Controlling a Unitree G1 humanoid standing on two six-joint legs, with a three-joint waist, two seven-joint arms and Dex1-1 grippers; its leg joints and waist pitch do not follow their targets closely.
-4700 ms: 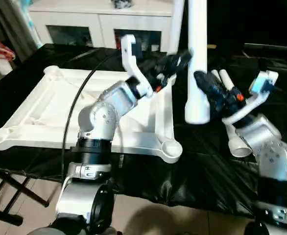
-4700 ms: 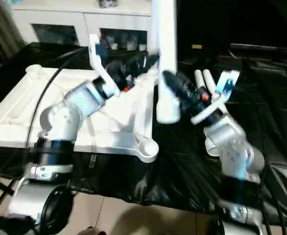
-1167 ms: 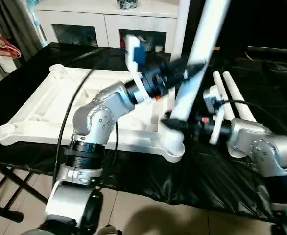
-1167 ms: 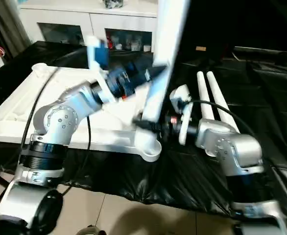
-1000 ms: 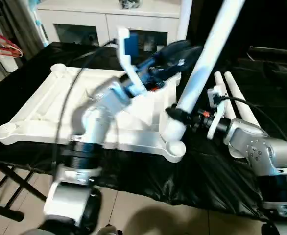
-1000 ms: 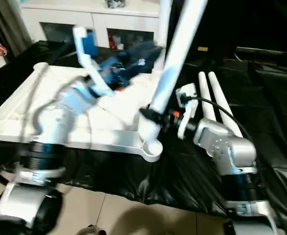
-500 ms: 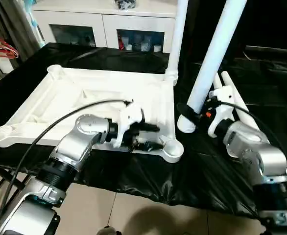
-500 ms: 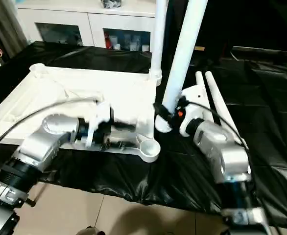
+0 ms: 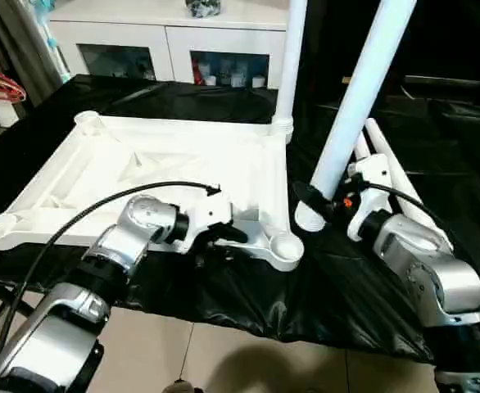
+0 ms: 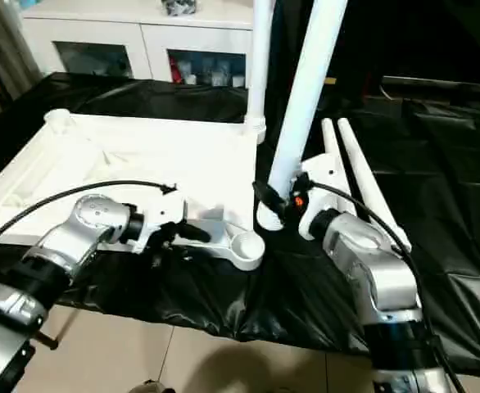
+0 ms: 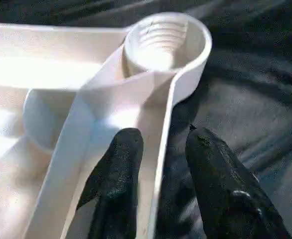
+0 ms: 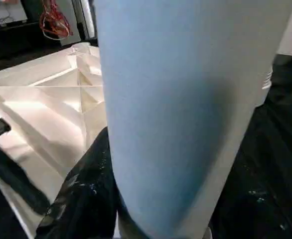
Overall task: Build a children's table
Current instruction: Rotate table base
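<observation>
Head views: my left gripper sits at the near edge of the table top, which lies ribbed side up on the black cloth. The open corner socket is just past my fingertips. My right gripper clasps the lower end of a leg, which leans up and away from me; its base is just beside the table top's right edge, short of the socket. Another leg stands upright in the far corner socket. Two more legs lie side by side on the cloth beyond my right wrist. A white cabinet stands behind the table.

Left wrist view: my two black fingers straddle the table top's thin rim wall, one inside, one outside over the cloth. I cannot tell whether they pinch the wall or only bracket it. The threaded socket lies straight ahead.

Right wrist view: the leg lies directly against my finger, grasped; the ribbed underside lies beyond.
</observation>
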